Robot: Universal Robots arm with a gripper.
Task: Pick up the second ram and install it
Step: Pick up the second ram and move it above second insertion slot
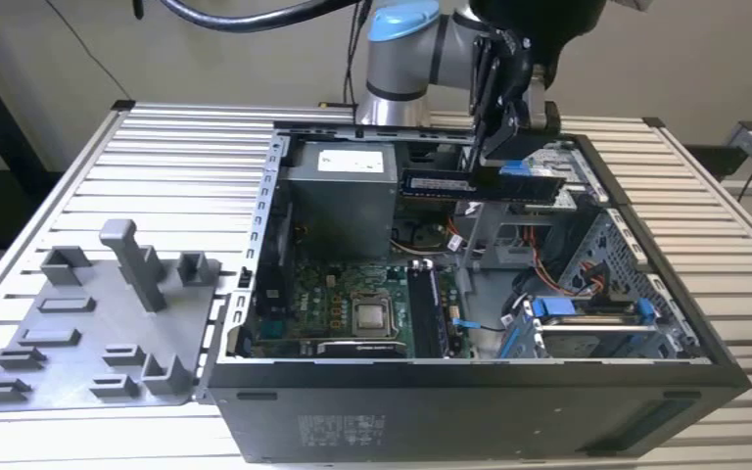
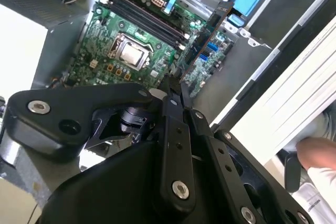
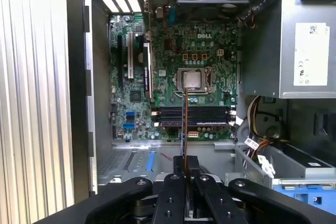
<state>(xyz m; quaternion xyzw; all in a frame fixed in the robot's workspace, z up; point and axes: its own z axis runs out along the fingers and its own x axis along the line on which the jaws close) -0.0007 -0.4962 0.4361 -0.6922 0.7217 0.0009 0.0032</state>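
Second ram (image 1: 445, 184), one stick; end effector (image 1: 499, 164) grips it

You can read almost nothing here word for word. A white label (image 3: 310, 53) with rows of small dark print and marks sits on the power supply (image 3: 260, 45). A short white maker's mark (image 3: 205, 33) is printed on the motherboard (image 3: 210, 103), near the socket (image 3: 192, 80). A pale sticker (image 1: 435, 182) lies along the ram (image 1: 461, 187). A faint block of print (image 1: 344, 429) stands on the case (image 1: 507, 411) front. White tags (image 3: 251, 142) hang on the cables (image 3: 256, 111), and you cannot tell their lettering.
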